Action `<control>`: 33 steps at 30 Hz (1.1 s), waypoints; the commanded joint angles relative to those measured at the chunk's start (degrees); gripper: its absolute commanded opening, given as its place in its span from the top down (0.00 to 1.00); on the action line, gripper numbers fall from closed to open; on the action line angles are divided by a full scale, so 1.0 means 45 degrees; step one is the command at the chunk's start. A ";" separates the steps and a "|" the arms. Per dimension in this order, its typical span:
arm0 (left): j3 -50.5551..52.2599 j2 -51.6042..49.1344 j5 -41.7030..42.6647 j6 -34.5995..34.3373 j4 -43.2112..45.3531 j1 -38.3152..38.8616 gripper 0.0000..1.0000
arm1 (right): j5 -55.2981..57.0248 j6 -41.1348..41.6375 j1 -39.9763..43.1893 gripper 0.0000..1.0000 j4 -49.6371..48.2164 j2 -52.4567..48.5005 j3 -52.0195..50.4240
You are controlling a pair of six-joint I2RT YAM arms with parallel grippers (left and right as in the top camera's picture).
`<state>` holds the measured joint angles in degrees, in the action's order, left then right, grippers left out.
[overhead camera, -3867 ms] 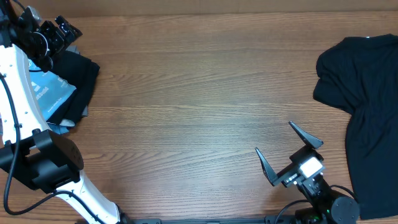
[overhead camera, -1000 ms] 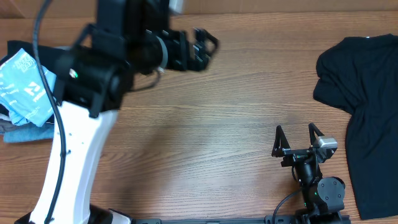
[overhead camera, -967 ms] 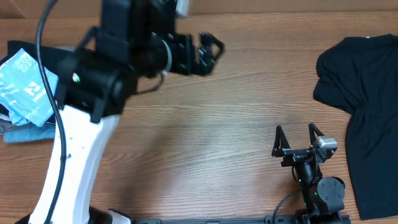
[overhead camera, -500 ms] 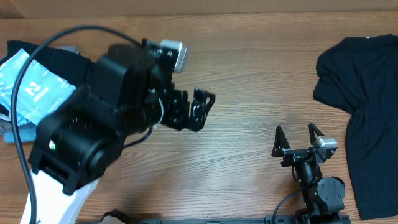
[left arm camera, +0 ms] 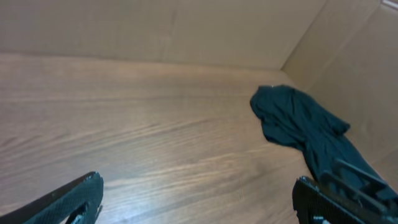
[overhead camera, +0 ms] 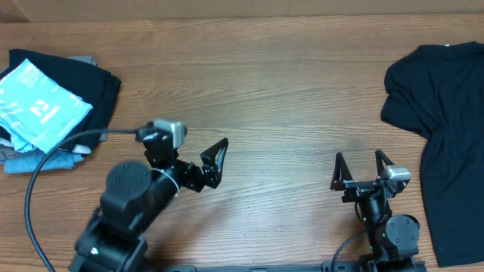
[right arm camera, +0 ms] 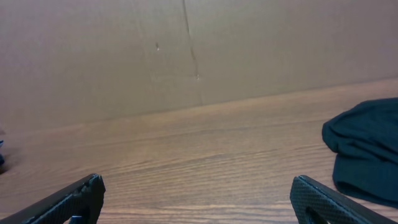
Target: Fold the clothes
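The light sky-blue thin-fabric T-shirt with white lettering (overhead camera: 41, 113) is lying folded at ten o'clock on the brown wooden table (overhead camera: 287, 91), resting atop a stack of dark folded garments (overhead camera: 102, 87). The left gripper (overhead camera: 214, 162) is hovering at seven o'clock, jaws standing wide, holding nothing. The right gripper (overhead camera: 359, 161) is sitting at five o'clock, likewise wide and empty. A plain black shirt (overhead camera: 442, 113) is lying crumpled at three o'clock.
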<state>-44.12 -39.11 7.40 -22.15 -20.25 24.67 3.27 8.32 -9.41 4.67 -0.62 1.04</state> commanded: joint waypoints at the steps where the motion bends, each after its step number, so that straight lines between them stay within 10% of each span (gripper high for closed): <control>1: 0.2880 0.1651 -0.0170 -0.0039 0.2195 -0.0583 0.00 | 0.0117 0.0058 0.0034 0.00 -0.0049 0.0087 -0.0131; 9: 0.7732 0.4284 -0.0845 -0.0029 0.6319 -0.1370 0.00 | 0.0117 0.0058 0.0034 0.00 -0.0049 0.0087 -0.0131; 21: 0.9743 0.6761 -0.1481 0.0039 0.6115 -0.3162 0.00 | 0.0117 0.0058 0.0034 0.00 -0.0049 0.0087 -0.0131; 33: 0.9743 0.8655 -0.1787 0.5037 0.3536 -0.4483 0.00 | 0.0117 0.0058 0.0034 0.00 -0.0049 0.0087 -0.0131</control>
<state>-0.47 -1.72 0.32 -10.72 -4.34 4.95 3.27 8.34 -9.41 4.67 -0.64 1.04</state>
